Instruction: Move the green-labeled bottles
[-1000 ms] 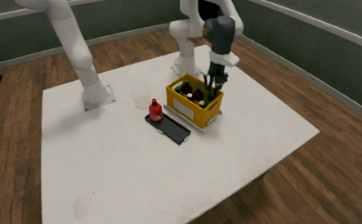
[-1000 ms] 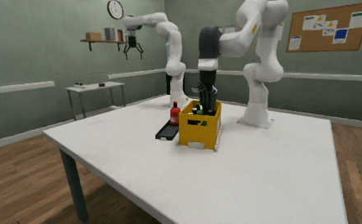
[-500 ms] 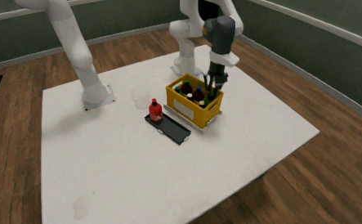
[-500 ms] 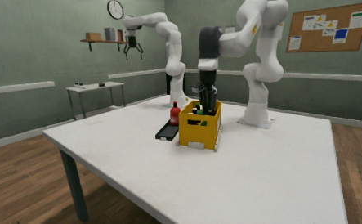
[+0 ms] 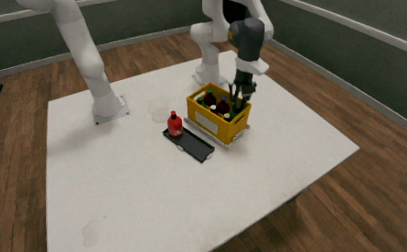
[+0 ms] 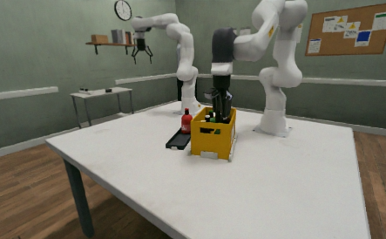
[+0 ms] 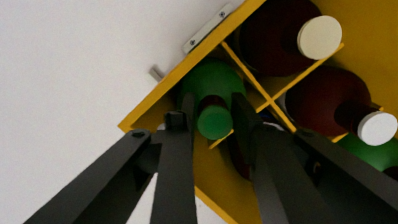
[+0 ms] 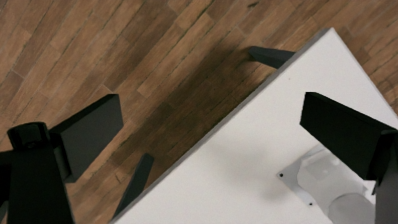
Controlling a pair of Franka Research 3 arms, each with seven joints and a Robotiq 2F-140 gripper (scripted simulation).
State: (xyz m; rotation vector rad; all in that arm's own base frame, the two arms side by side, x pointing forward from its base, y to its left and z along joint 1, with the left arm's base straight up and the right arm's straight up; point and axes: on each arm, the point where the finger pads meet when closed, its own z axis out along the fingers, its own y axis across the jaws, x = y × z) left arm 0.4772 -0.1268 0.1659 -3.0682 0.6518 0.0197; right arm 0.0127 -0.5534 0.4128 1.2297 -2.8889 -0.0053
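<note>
A green bottle with a green cap (image 7: 215,123) stands in a corner slot of the yellow crate (image 5: 193,109) (image 6: 212,146) (image 7: 172,80). My left gripper (image 5: 237,105) (image 6: 221,117) (image 7: 213,107) reaches down into the crate with its fingers on either side of that bottle's neck; they stand slightly apart from it, narrowly open. Other green caps (image 5: 209,92) (image 5: 199,99) show in the crate. The black tray (image 5: 193,145) (image 6: 178,142) lies flat beside the crate and holds one red bottle (image 5: 175,126) (image 6: 186,124), upright. My right gripper (image 6: 143,60) (image 8: 211,109) is open and empty, high above the table's far side.
A blue-capped bottle (image 5: 223,99) and white-capped bottles (image 7: 320,38) (image 7: 377,128) stand in other crate slots. Yellow dividers (image 7: 271,101) separate the slots. Grey brackets (image 5: 205,133) (image 6: 209,154) line the crate's base. The crate stands between the tray and the left arm's base (image 6: 274,124).
</note>
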